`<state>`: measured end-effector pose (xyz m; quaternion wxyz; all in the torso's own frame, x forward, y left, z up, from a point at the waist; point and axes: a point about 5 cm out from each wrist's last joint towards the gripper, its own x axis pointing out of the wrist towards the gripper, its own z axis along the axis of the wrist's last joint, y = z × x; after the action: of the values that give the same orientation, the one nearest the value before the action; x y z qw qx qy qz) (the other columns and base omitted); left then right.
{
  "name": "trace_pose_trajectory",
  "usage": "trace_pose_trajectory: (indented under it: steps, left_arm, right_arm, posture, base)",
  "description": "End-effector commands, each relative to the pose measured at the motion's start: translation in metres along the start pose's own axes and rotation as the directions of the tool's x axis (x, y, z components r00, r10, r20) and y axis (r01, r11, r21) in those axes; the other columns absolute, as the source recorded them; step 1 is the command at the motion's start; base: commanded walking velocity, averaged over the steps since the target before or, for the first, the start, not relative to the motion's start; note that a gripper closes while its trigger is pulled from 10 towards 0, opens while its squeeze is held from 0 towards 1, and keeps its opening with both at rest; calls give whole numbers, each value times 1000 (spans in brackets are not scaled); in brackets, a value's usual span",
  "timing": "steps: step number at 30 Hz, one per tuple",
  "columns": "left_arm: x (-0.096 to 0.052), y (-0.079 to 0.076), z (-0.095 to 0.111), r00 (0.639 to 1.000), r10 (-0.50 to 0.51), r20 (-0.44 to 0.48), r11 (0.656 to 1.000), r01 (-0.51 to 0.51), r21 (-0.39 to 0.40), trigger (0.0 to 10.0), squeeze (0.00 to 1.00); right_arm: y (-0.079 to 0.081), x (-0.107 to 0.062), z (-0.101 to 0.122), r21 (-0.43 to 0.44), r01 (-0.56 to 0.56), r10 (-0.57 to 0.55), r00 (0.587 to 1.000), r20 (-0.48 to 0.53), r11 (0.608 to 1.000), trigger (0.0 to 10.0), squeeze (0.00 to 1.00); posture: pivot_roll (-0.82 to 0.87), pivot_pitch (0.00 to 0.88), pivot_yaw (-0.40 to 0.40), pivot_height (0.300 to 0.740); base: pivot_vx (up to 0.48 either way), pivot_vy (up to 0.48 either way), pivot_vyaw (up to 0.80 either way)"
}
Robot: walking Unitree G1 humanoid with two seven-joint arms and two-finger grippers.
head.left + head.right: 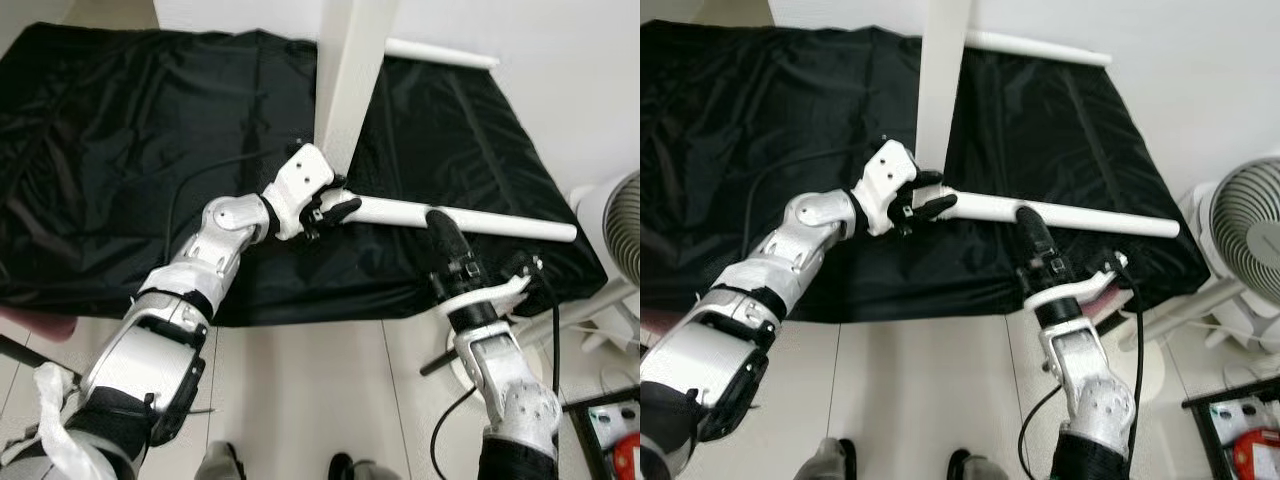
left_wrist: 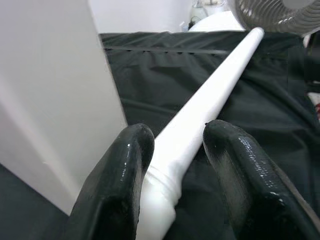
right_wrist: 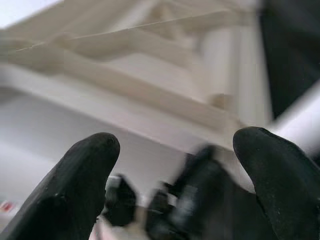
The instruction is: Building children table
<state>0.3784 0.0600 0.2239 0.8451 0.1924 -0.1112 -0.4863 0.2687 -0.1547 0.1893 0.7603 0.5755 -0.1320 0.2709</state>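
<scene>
A white tabletop slab [image 1: 350, 70] stands on edge on a surface covered with black cloth [image 1: 120, 150]. A long white table leg [image 1: 500, 222] sticks out from the slab's base and lies level over the cloth. My left gripper [image 1: 335, 208] is open around the leg at the end by the slab; in the left wrist view its fingers [image 2: 125, 165] stand apart on both sides of the leg [image 2: 210, 110]. My right gripper [image 1: 440, 222] points up at the leg's middle from below. In the right wrist view its fingers [image 3: 90, 165] are wide open and hold nothing.
A second white leg [image 1: 440, 52] lies at the back of the cloth against the wall. A white fan [image 1: 620, 230] stands at the right, close to the leg's free end. A box with red and white items [image 1: 620, 450] sits on the floor at the lower right.
</scene>
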Motion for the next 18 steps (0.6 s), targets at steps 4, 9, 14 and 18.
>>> trace_pose_trajectory:
  steps: [4, 9, 14, 18]
  left_arm:
    - [-3, -20, -7, 997, -61, 45, 994, 65, -87, 10000, 0]
    - [-8, -35, -7, 992, -87, 88, 986, 98, -138, 10000, 0]
    - [-16, -49, -5, 987, -105, 125, 972, 128, -197, 10000, 0]
    - [-38, -57, 9, 978, -25, 209, 942, 93, -322, 10000, 0]
  right_arm:
    - [-5, -10, -23, 14, 43, -43, 997, 58, 999, 10000, 0]
    - [-4, -4, -10, -66, 62, -56, 995, 84, 996, 10000, 0]
    - [-5, 1, 6, -160, 99, -77, 988, 134, 982, 10000, 0]
    - [-13, 13, 29, -385, 241, -163, 961, 222, 891, 10000, 0]
  posture:
    - [-9, 191, -45, 740]
    - [-1, 181, -47, 740]
    - [7, 177, -49, 740]
    - [27, 157, -72, 740]
  base:
    - [0, 0, 0]
    - [0, 0, 0]
    - [0, 0, 0]
    - [0, 0, 0]
